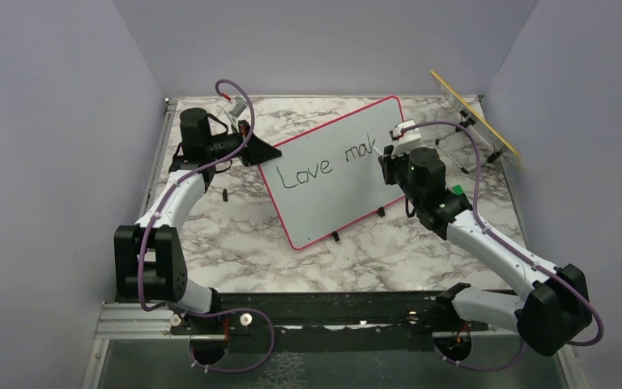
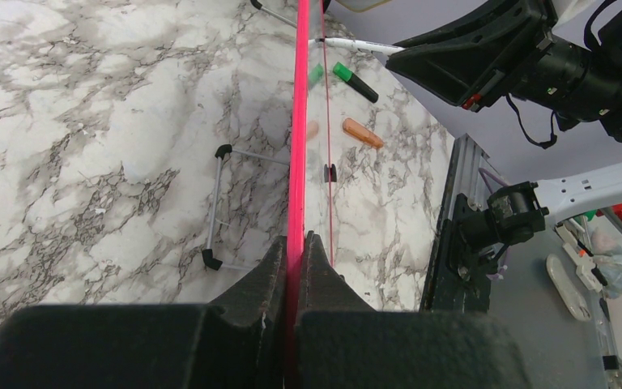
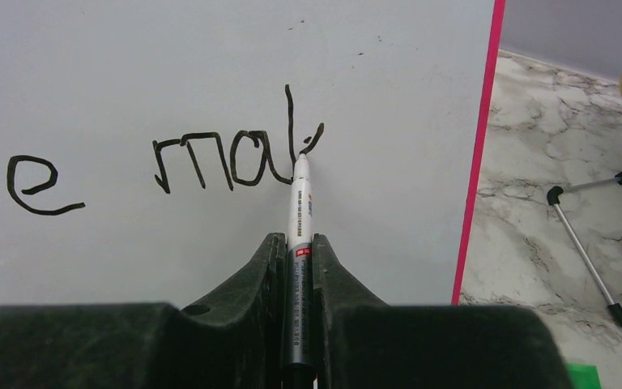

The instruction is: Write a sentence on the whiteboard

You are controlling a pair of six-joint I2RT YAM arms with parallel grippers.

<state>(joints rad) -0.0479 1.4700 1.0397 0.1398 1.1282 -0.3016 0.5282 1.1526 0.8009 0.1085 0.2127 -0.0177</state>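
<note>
The whiteboard (image 1: pixel 332 174) with its pink-red frame stands tilted on the marble table. Black handwriting (image 1: pixel 328 162) on it reads "Love mak"; the right wrist view shows "ve" and "mak" (image 3: pixel 235 154). My left gripper (image 1: pixel 261 151) is shut on the board's left edge; the left wrist view shows its jaws clamped on the pink frame (image 2: pixel 296 162). My right gripper (image 1: pixel 394 156) is shut on a white and grey marker (image 3: pixel 299 219). The marker's tip touches the board at the "k".
A yellow-edged panel (image 1: pixel 474 117) on a metal wire stand (image 1: pixel 451 154) sits at the back right. A green-capped marker (image 2: pixel 355 81) and an orange cap (image 2: pixel 362 133) lie on the table in front of the board. Another wire stand (image 2: pixel 219 203) lies behind the board.
</note>
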